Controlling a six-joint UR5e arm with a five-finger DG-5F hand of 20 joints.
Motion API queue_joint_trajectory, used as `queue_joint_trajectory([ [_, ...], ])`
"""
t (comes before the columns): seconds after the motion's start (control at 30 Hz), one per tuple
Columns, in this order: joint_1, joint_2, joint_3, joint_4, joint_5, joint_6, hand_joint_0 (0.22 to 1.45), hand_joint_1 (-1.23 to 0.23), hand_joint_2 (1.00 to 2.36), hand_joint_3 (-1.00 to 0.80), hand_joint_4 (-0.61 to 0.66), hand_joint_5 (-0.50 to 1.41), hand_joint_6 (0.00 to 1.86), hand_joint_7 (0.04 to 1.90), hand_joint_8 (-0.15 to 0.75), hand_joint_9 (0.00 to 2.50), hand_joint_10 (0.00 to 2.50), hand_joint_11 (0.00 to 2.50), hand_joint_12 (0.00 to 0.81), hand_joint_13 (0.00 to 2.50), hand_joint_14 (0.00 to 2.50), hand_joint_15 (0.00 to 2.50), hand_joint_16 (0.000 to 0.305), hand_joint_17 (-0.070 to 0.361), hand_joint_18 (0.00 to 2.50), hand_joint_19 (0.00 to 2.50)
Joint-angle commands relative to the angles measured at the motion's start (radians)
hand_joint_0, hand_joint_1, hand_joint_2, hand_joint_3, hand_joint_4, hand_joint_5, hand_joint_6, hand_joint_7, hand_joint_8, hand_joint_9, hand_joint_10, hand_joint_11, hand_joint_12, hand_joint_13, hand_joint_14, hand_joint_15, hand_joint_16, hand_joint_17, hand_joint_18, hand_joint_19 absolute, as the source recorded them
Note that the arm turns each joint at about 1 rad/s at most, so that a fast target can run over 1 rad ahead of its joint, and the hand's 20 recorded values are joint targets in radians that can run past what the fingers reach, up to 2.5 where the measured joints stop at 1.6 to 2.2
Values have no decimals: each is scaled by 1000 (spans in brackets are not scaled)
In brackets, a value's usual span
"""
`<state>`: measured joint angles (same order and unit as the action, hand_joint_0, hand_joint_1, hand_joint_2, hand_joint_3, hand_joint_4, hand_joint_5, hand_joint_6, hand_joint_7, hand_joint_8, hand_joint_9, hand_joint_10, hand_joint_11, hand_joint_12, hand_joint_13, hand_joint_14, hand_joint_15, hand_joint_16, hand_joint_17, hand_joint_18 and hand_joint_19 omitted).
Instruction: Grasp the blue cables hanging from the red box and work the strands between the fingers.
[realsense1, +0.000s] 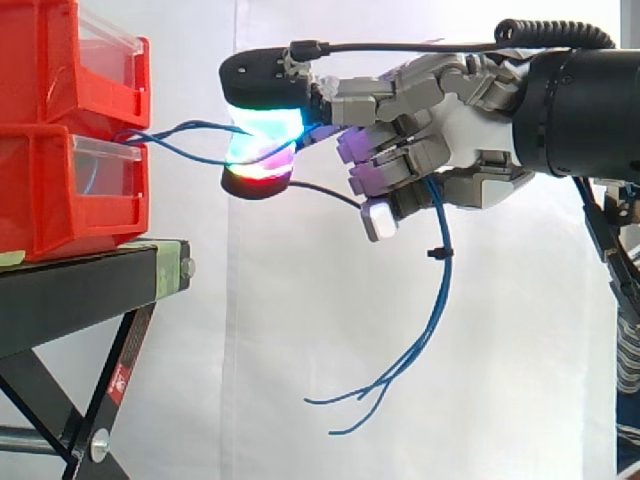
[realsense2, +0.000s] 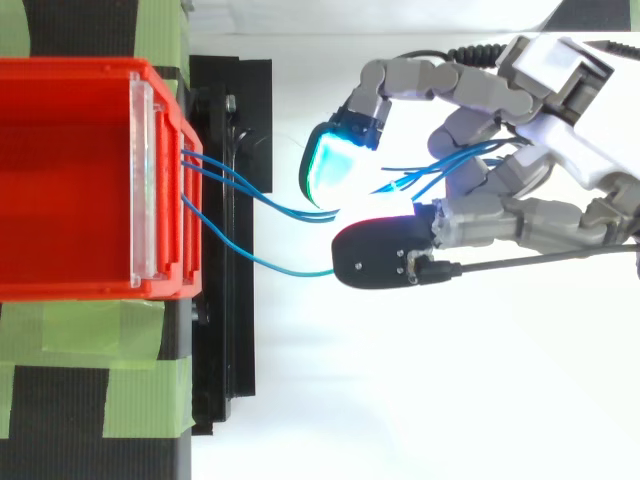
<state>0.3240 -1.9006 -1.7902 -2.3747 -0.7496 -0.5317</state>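
Side view, hand (realsense1: 440, 150): closed round the blue cables (realsense1: 446, 280), glowing pads pinching strands near the red box (realsense1: 60, 190).
Side view, cables: run from box front thru fingers; free ends dangle below palm.
Top view, cables (realsense2: 258, 204): leave box (realsense2: 70, 68) rim, cross gap, pass betw. pads.
Handling (est.): light, limp, prob. slick; best held mid-span, gently.

The hand (realsense2: 540, 160) reaches in with its fingers curled round the blue cables (realsense2: 255, 200). The strands pass between a cyan-glowing fingertip (realsense2: 335, 160) and a dark-backed one just beside it. Beyond the fingertips, apart from the hand, the strands run into the clear front of a red box (realsense2: 60, 70). The box sits on a black stand (realsense2: 225, 350) with green tape (realsense2: 80, 330).
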Motion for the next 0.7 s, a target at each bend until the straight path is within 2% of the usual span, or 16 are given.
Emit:
queue_joint_trajectory([
  [0.0,0,0,0,0,1,-1,925,-777,1016,-430,271,143,388,1282,532,1780,2500,2500,684,1959,2500,1706,243,182,2500,603],
  [0.03,0,0,0,0,1,-1,971,-770,1017,-320,267,135,460,1246,532,1780,2500,2500,684,1959,2500,1706,243,182,2500,603],
  [0.13,0,0,0,0,3,-1,1007,-738,1017,-143,277,148,581,1186,532,1780,2500,2500,684,1959,2500,1706,243,182,2500,603],
  [0.4,0,0,0,-1,3,-1,939,-706,1013,-16,335,232,520,1195,532,1780,2500,2500,684,1959,2500,1706,243,182,2500,603],
  [0.43,0,0,0,0,3,-1,891,-708,1125,-41,342,242,481,1209,532,1780,2500,2500,684,1959,2500,1706,243,182,2500,603],
  [0.5,0,0,0,0,3,-1,857,-706,1199,-37,351,249,432,1225,532,1780,2500,2500,684,1959,2500,1706,243,182,2500,603],
  [0.53,0,0,0,0,3,-1,802,-699,1311,-53,357,258,411,1229,532,1780,2500,2500,684,1959,2500,1706,243,182,2500,603],
  [0.57,0,0,0,-1,3,-1,745,-688,1423,-116,366,269,378,1239,532,1780,2500,2500,684,1959,2500,1706,243,182,2500,603],
  [0.6,-2,0,0,-1,3,-1,701,-662,1454,-169,378,294,281,1279,532,1780,2500,2500,684,1959,2500,1706,243,182,2500,603],
  [0.63,-3,0,0,-1,3,-4,664,-597,1406,-220,405,353,106,1343,532,1780,2500,2500,684,1959,2500,1706,243,182,2500,603],
  [0.67,-3,0,0,0,3,-5,701,-589,1194,-208,420,385,2,1359,532,1780,2500,2500,684,1959,2500,1706,243,182,2500,603],
])
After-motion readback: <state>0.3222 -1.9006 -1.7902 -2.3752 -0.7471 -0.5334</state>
